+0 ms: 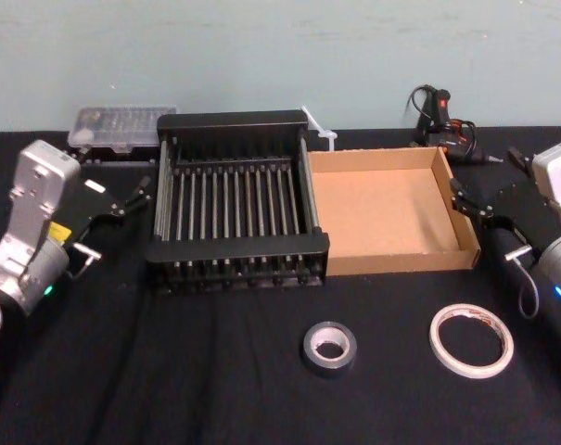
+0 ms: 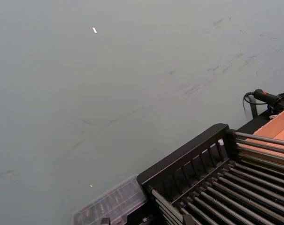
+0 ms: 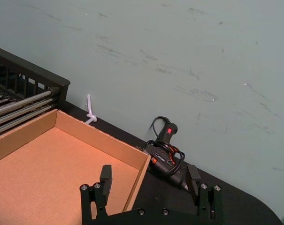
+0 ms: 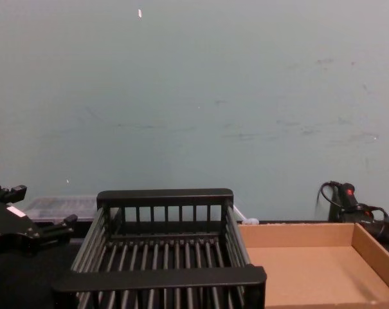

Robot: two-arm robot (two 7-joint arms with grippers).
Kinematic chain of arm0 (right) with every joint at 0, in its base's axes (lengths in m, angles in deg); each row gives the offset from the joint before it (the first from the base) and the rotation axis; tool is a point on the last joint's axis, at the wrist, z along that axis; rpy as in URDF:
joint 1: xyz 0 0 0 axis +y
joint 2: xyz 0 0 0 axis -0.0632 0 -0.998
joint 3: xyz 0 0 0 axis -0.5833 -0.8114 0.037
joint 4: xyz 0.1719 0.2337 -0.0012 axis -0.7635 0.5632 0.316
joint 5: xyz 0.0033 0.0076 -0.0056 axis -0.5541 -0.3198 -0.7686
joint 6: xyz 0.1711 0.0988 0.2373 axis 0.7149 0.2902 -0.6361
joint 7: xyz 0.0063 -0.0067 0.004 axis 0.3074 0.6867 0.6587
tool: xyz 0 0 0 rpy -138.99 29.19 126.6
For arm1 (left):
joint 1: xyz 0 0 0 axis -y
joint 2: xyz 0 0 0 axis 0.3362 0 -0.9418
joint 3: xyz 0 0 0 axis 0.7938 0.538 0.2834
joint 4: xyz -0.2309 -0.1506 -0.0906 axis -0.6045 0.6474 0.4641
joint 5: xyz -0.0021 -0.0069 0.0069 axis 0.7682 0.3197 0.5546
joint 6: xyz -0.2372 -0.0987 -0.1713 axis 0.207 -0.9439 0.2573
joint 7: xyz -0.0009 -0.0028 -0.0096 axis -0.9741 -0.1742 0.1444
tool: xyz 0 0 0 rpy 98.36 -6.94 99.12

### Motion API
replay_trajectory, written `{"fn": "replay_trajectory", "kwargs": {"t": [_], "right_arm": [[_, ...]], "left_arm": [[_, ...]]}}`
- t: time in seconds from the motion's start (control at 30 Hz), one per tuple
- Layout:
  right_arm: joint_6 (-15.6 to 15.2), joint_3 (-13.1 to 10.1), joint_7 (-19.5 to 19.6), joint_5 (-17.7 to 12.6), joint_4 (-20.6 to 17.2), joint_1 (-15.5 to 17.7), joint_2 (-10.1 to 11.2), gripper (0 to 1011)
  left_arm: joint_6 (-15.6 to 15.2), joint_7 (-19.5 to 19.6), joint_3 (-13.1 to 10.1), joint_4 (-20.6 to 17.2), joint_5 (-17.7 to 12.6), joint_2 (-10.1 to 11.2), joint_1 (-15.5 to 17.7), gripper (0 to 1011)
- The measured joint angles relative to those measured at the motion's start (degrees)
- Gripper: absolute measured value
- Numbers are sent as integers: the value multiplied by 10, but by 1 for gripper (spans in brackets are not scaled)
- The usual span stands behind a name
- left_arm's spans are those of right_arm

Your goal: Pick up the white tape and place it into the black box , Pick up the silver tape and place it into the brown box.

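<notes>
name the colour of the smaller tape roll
The silver tape is dull grey, best in head view.

I see the white tape (image 1: 471,371) lying flat at front right, a thin whitish ring. The silver tape (image 1: 329,367) lies near its left, flat, hole up. Behind them stands the slatted black box (image 1: 238,247), upright, its right side touching the shallow brown box (image 1: 377,209), bare inside.

No lettering or number can be read.
</notes>
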Motion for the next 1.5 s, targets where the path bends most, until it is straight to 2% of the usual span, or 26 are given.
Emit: {"fn": "replay_trajectory", "kwargs": {"t": [1.5], "right_arm": [[0, 0, 0, 0, 0, 0, 0, 1002]], "left_arm": [[0, 0, 0, 0, 0, 0, 0, 1001]]}}
